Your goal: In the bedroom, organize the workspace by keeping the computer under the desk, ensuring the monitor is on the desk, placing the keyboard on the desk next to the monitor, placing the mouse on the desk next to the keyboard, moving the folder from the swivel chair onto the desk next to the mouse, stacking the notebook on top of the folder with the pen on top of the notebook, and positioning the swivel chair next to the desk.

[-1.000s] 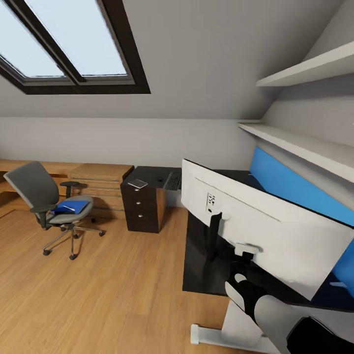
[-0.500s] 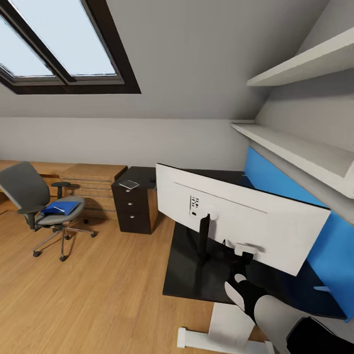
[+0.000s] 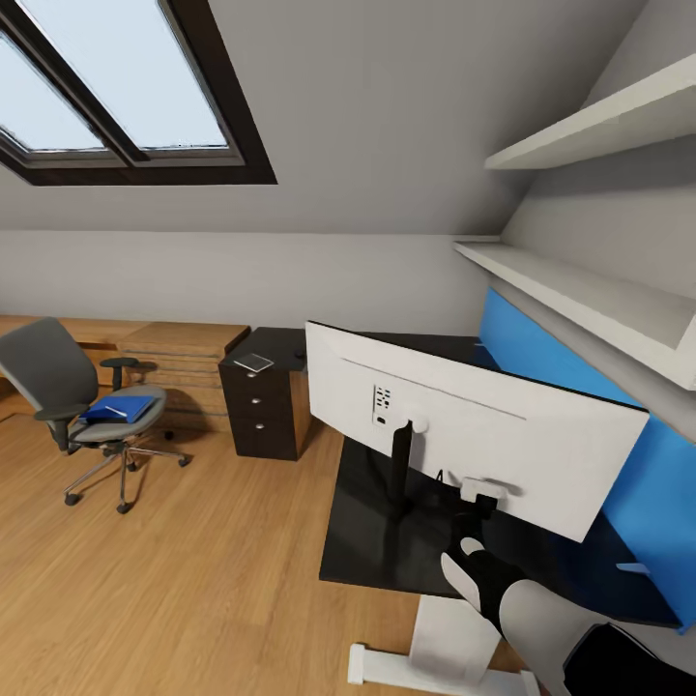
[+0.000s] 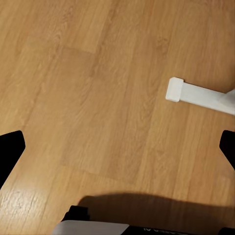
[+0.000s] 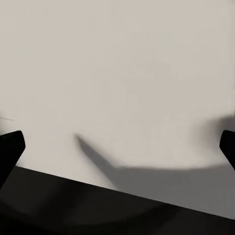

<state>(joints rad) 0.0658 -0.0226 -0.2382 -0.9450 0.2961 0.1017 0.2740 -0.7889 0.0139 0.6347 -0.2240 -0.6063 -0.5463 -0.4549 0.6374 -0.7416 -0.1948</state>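
The right gripper [image 5: 117,142] is spread wide, its two dark fingertips [image 5: 11,149] at opposite sides of the right wrist view, holding nothing; between them lies the pale back of the monitor [image 3: 464,435], close ahead. The left gripper [image 4: 117,147] is equally wide open and empty over the wood plank floor [image 4: 98,88], with a white desk foot [image 4: 196,93] nearby. The monitor stands near the front edge of the desk [image 3: 387,541]. The notebook [image 3: 253,362] lies at the desk's far left end. The folder [image 3: 118,408] rests on the swivel chair [image 3: 68,387] seat, well apart from the desk
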